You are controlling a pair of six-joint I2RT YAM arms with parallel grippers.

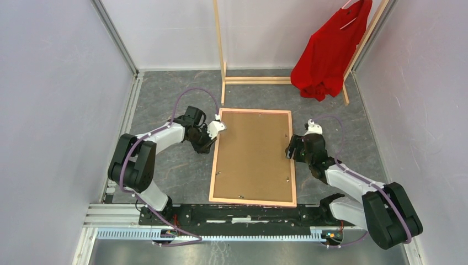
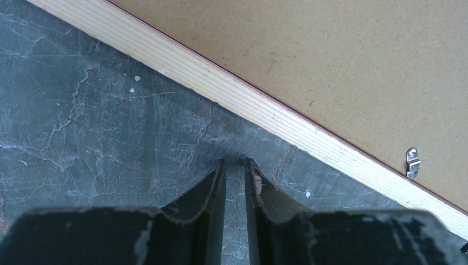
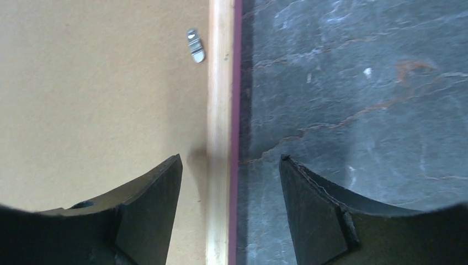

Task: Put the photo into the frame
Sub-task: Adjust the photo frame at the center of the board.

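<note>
The frame (image 1: 254,157) lies face down on the grey table, its brown board backing up, with a light wood rim and a pink edge. The photo is not in view. My left gripper (image 1: 210,141) is at the frame's upper left side, just off the wood rim (image 2: 265,107). It (image 2: 235,161) is open only by a narrow slit, through which bare table shows. My right gripper (image 1: 289,148) is at the frame's right edge, open wide (image 3: 230,157). One finger hangs over the backing (image 3: 83,88), the other over the table, with the rim (image 3: 219,83) between them untouched.
Small metal clips (image 2: 412,162) (image 3: 195,45) sit on the backing near the rim. A bare-wood clothes rack (image 1: 222,49) stands at the back, with a red garment (image 1: 328,52) hanging at its right. Walls close both sides. A metal rail (image 1: 221,227) runs along the near edge.
</note>
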